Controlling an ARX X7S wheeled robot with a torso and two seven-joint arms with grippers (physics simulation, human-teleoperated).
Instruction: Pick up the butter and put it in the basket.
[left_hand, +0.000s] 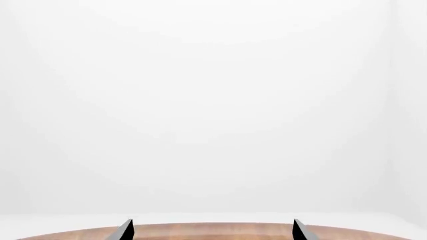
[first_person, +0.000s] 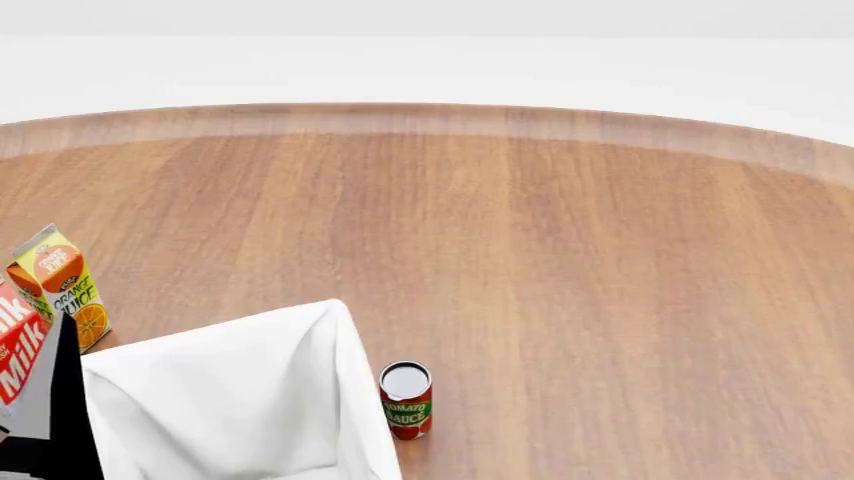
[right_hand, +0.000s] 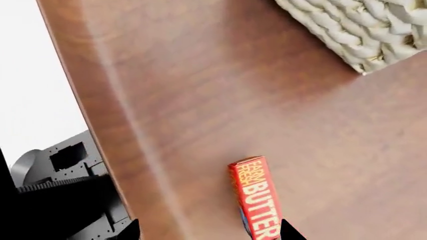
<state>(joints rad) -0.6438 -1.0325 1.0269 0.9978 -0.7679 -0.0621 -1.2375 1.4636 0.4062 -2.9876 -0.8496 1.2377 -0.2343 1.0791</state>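
The butter (right_hand: 257, 199), a small red-orange box with yellow lettering, lies on the wooden table near its front edge, seen only in the right wrist view. My right gripper (right_hand: 208, 231) is open, its two fingertips on either side of the box's near end, above the table. A corner of the woven basket (right_hand: 353, 27) shows beyond the butter. In the head view the basket's white cloth liner (first_person: 227, 400) is at the lower left. My left gripper (left_hand: 212, 231) is open and empty, facing the far table edge. The butter does not show in the head view.
An orange juice carton (first_person: 60, 285) and a red-white milk carton (first_person: 16, 345) stand left of the basket. A tomato sauce can (first_person: 406, 400) stands just right of it. The table's front edge (right_hand: 87, 100) and the robot's base (right_hand: 60, 190) are beside the butter.
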